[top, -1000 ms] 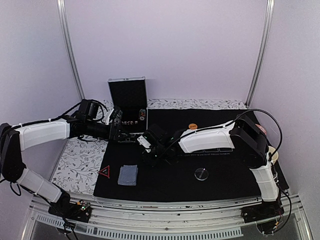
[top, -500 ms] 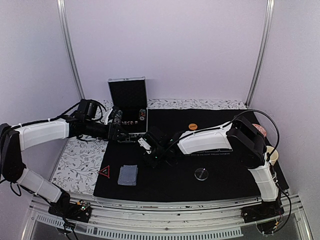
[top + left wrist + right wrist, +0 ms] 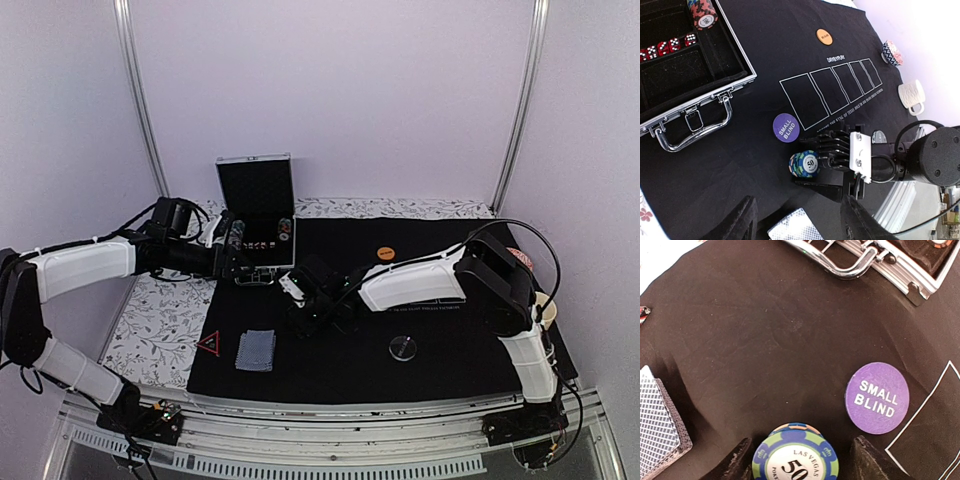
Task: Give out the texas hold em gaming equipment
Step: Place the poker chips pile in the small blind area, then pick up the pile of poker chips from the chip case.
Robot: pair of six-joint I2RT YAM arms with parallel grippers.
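Two hands are working close to the open aluminium case (image 3: 700, 104), and the step in hand, as I am judging it, is the setting out of chips on the black mat (image 3: 450, 345). The right hand (image 3: 302, 303) is hanging low over a short stack of green-and-blue poker chips (image 3: 795, 460) marked 50. This stack is standing just in front of the case handle, and the purple "SMALL BLIND" button (image 3: 877, 398) is lying between it and the case.

The right fingers are standing apart on both sides of the stack and are not pressing it. Whether the stack is being left there or is about to be lifted, I cannot tell. The left hand (image 3: 800, 220) is hovering nearer to the case, open wide and holding nothing.

The deck of cards (image 3: 256, 350) is lying further in front of the case.

If the stack is staying, the right hand needs to rise straight up, so that no finger is dragging the top chip. If it is going elsewhere, the fingers need to close evenly on its sides.
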